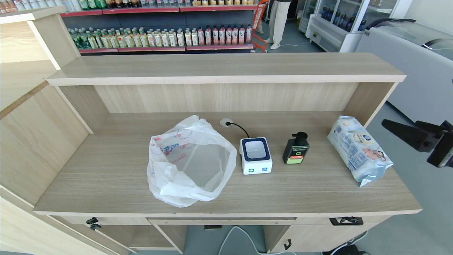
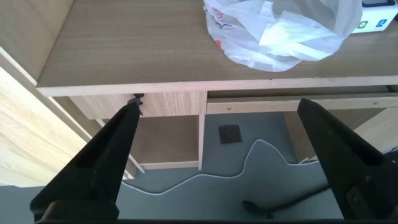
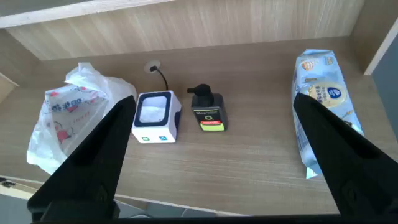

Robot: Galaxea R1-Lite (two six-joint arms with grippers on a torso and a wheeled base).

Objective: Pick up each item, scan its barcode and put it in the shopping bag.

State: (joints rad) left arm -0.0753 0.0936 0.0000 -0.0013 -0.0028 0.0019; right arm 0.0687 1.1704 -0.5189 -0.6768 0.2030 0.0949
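Head view: on the counter (image 1: pixel 106 177) lies a gaping white shopping bag (image 1: pixel 191 161) with red print, then a scanner (image 1: pixel 255 155), a green-labelled pump bottle (image 1: pixel 296 148) and a blue printed pack (image 1: pixel 357 148).
Left wrist view: left gripper (image 2: pixel 217 104) fingers wide, below the counter edge.
Right wrist view: right gripper (image 3: pixel 212 102) fingers wide, beside the counter's right end.

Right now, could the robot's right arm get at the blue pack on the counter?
Probably yes: the right gripper hangs open beside the counter's right end, the blue pack lies nearest it, and nothing stands between.
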